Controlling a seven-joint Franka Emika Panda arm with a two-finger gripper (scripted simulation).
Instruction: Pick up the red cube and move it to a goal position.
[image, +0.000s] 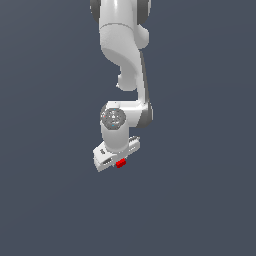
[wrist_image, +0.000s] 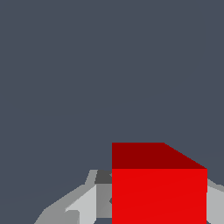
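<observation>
The red cube (image: 120, 163) is a tiny bright red block at the tip of my white gripper (image: 118, 160), below the arm's wrist in the exterior view. In the wrist view the red cube (wrist_image: 159, 192) fills the space between my two grey fingers (wrist_image: 85, 204), which press on it from both sides. The gripper is shut on the cube. I cannot tell from these views whether the cube rests on the surface or is lifted off it.
A plain dark grey-blue ground (image: 50, 200) lies all around the arm. The white arm (image: 122, 45) reaches in from the top of the exterior view. No other objects and no goal marker show.
</observation>
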